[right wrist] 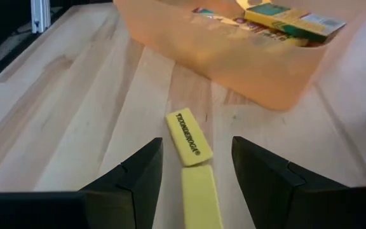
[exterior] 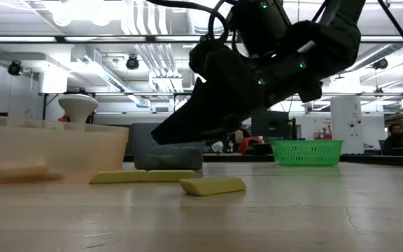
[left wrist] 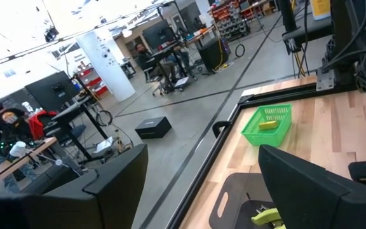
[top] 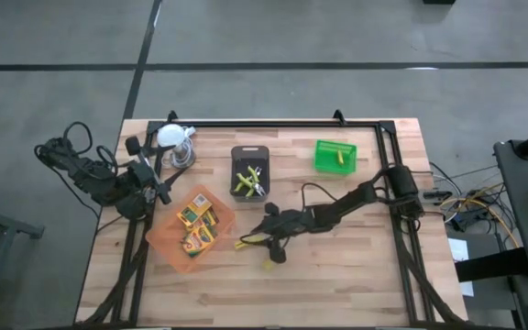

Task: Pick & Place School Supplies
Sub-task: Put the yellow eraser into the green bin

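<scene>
Crayon boxes [top: 197, 225] sit in the orange tray [top: 165, 246], pliers [top: 248, 181] in the black tray [top: 250, 151]. The right tool [right wrist: 196, 166] hangs released over two yellow erasers [right wrist: 189, 137] on the worktop [top: 356, 275]; a third lies nearby.

Yellow erasers [right wrist: 189, 136] w/ dark print; orange tray [right wrist: 234, 57]; green basket [top: 335, 155]; black tray [top: 250, 171].

The worktop [right wrist: 62, 108] is pale wood planks, smooth with visible grain. The orange tray [right wrist: 259, 70] is translucent plastic; the green basket [left wrist: 267, 124] is perforated plastic. The yellow erasers [right wrist: 189, 137] look matt and rubbery. The crayon boxes [right wrist: 294, 20] are printed card.
</scene>
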